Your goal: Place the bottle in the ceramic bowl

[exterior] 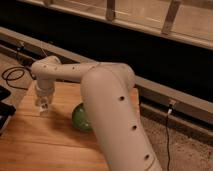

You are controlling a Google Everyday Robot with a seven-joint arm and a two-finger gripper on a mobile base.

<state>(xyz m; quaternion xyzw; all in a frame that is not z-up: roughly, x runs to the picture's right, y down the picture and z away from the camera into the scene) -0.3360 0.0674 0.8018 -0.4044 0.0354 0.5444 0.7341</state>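
My gripper (44, 107) hangs above the left part of the wooden table (45, 145), pointing down. It is shut on a small white bottle (43, 108) with dark markings, held a little above the wood. The green ceramic bowl (80, 118) sits on the table just to the right of the gripper. Its right side is hidden behind my thick white arm (112, 110), which crosses the middle of the view. The bottle is left of the bowl and apart from it.
A black cable (12, 75) loops on the floor beyond the table's left corner. A dark object (5, 111) stands at the left edge. A metal rail (170, 95) and a dark wall run behind the table. A thin cable (167, 131) hangs at the right.
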